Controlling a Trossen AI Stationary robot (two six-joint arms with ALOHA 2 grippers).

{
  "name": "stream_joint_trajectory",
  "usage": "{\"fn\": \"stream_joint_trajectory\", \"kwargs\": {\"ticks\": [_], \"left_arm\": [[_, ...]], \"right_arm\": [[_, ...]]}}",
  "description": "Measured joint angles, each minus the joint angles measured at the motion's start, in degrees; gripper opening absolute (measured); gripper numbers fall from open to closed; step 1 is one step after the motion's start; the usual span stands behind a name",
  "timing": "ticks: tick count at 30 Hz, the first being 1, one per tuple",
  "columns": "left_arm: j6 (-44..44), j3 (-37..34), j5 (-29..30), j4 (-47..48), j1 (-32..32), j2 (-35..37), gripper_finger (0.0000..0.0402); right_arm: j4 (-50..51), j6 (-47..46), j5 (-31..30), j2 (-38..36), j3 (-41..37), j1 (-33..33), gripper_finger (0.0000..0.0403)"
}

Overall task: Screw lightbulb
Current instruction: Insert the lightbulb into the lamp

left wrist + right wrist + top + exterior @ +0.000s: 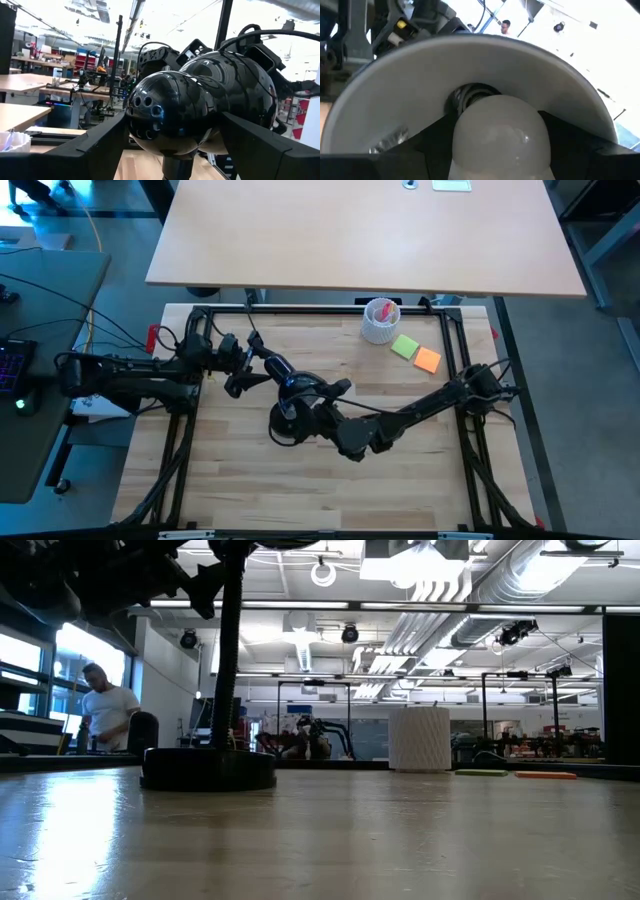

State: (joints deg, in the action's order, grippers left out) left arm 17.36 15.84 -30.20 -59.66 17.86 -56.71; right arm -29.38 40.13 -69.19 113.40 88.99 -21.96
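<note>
The white lightbulb (pixel 501 135) sits pinched between the right gripper (pixel 502 150)'s two dark fingers, its screw base at the socket inside the lamp shade (pixel 410 90). In the overhead picture's centre, the black desk lamp (pixel 290 395) stands on the wooden table (pixel 300 490). The left gripper (pixel 175 150), fingers spread, flanks the shade's outside without visibly touching it.

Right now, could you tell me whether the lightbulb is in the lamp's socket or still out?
Partly in: the lightbulb, between the right gripper's fingers, meets the socket inside the shade. Fully seated: cannot tell.
</note>
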Motion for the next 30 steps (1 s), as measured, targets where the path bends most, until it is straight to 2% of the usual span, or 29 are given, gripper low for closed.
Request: {"fn": "stream_joint_trajectory", "kwargs": {"ticks": [12,20,26,30], "left_arm": [[-7.4,-0.1,0.2,-0.2,-3.8,0.0,0.0305],[-15.0,-0.1,0.1,-0.1,-6.3,0.0,0.0305],[-23.1,-0.1,0.8,0.1,-7.5,0.1,0.0306],[-26.3,-0.1,0.8,0.1,-7.5,0.1,0.0306]], "right_arm": [[0.6,-15.5,3.4,0.0,0.0,0.7,0.0251],[10.1,-39.0,5.5,-1.0,0.0,0.7,0.0251],[18.0,-58.3,10.9,-3.0,0.0,1.8,0.0251],[20.3,-67.7,15.1,-4.7,-0.1,2.8,0.0251]]}}
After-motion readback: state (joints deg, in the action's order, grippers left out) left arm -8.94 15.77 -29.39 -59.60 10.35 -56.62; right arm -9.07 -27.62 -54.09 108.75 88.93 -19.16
